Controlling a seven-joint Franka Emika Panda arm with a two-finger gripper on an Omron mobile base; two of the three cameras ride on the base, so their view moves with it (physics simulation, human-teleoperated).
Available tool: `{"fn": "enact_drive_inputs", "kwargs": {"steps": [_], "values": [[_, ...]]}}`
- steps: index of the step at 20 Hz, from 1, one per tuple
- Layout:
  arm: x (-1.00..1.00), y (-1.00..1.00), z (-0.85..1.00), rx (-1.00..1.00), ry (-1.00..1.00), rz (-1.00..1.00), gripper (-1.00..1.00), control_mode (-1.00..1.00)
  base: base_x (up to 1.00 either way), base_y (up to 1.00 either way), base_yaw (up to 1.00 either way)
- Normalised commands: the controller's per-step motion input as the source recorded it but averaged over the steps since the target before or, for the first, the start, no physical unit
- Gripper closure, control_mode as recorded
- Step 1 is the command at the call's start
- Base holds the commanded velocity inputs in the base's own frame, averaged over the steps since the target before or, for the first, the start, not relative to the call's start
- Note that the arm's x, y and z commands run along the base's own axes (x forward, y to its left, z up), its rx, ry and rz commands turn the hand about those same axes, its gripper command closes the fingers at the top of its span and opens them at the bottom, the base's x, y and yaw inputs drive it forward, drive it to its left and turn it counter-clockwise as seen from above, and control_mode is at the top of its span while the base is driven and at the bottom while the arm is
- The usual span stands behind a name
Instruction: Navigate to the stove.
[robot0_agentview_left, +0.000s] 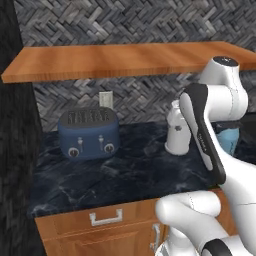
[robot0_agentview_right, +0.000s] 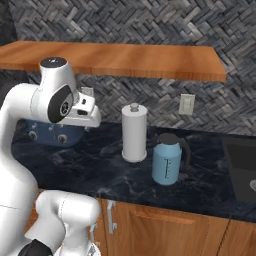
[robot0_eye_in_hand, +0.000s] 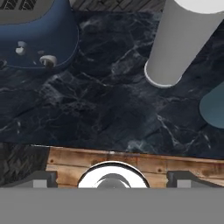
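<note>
Although the stove is the destination, no burners, grates or front knobs are found on the stretch of dark marble counter (robot0_agentview_left: 125, 175) now faced, so the navigation is judged unfinished and the stove's position cannot be told from these views. What is faced instead is a blue toaster (robot0_agentview_left: 89, 134) with two dials, a white paper-towel roll (robot0_agentview_right: 134, 132) and a light blue kettle (robot0_agentview_right: 167, 160), all standing apart under a wooden shelf (robot0_agentview_right: 125, 60). Further driving by the base is judged to remain.

From the right base view alone, a dark recess (robot0_agentview_right: 242, 167) is recorded at the counter's far right edge, and a wall outlet (robot0_agentview_right: 186, 104) near it. From the left base view, a drawer handle (robot0_agentview_left: 106, 217) below the counter and a dark wall at the left are noted. In the hand view, the gripper (robot0_eye_in_hand: 112, 177) is seen looking down over the counter's front edge, its two fingertips (robot0_eye_in_hand: 41, 178) set well apart with nothing between them.
</note>
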Motion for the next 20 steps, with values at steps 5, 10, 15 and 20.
{"fn": "enact_drive_inputs", "kwargs": {"steps": [5,10,15,20], "values": [[0.0,0.0,0.0,0.0,0.0,0.0,-1.0,1.0,-0.85,-0.59,-0.16],[0.0,0.0,0.0,0.0,0.0,0.0,-1.0,1.0,-0.32,-0.6,-0.64],[0.0,0.0,0.0,0.0,0.0,0.0,-1.0,1.0,-0.16,-0.05,-0.87],[0.0,0.0,0.0,0.0,0.0,0.0,-1.0,1.0,-0.17,0.0,-0.92]]}}
